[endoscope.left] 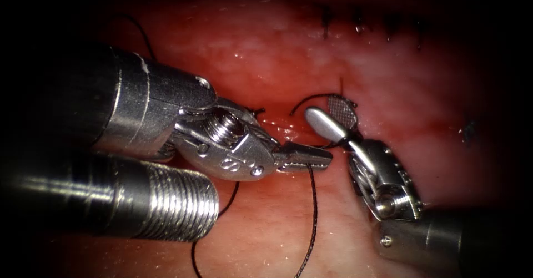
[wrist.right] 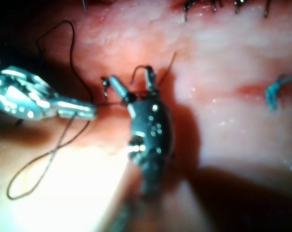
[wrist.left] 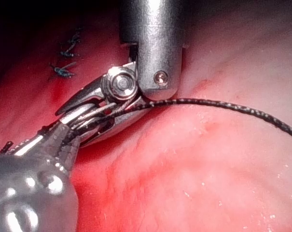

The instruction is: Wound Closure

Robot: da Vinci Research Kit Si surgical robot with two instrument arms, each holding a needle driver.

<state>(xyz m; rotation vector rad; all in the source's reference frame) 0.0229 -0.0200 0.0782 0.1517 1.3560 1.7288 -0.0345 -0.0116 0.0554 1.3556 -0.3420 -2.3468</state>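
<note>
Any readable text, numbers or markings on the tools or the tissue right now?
None readable. The left tool, shut on the thread, shows only rivets and a screw. The right tool, jaws open, bears a cross-hatched pad, no lettering. The tissue carries dark stitches, no writing.

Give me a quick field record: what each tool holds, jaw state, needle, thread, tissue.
Left tool: jaws shut on the thread
Right tool: jaws open, holding nothing; thread arcs beside them
Needle: cannot tell where it is
Thread: runs from the left jaws down over the tissue, loose loop near the left shaft
Earlier stitches: row at the far edge
</note>
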